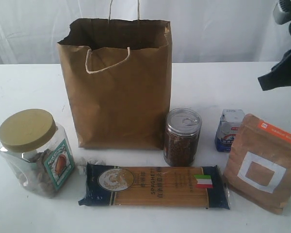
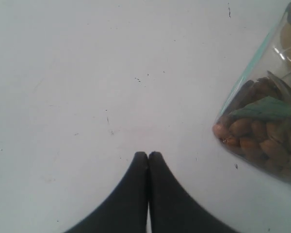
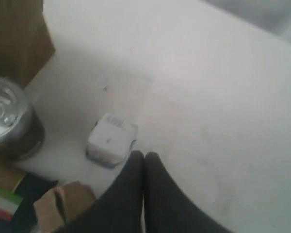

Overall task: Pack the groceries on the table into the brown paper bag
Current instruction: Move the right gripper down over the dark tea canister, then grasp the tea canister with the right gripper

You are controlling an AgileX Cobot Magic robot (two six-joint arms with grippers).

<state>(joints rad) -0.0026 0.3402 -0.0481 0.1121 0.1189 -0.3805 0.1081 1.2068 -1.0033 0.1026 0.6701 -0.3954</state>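
Observation:
The brown paper bag (image 1: 119,82) stands open at mid-table. In front lie the dark spaghetti packet (image 1: 155,185), the gold-lidded clear jar (image 1: 36,150) at left, the pull-tab can of brown granules (image 1: 182,137), the small blue-white carton (image 1: 229,129) and the orange-labelled brown pouch (image 1: 263,162) at right. The white-capped yellow-grain jar is out of view. My left gripper (image 2: 148,154) is shut over bare table, beside the clear jar (image 2: 264,121). My right gripper (image 3: 144,155) is shut, empty, hovering above the carton (image 3: 109,140); its arm (image 1: 283,70) shows at upper right.
The white table (image 1: 34,87) stretches left and right of the bag. A small white crumpled bit (image 1: 94,161) lies between jar and packet. The can (image 3: 7,121) and bag corner (image 3: 19,39) stand close to the carton. A pale curtain hangs behind.

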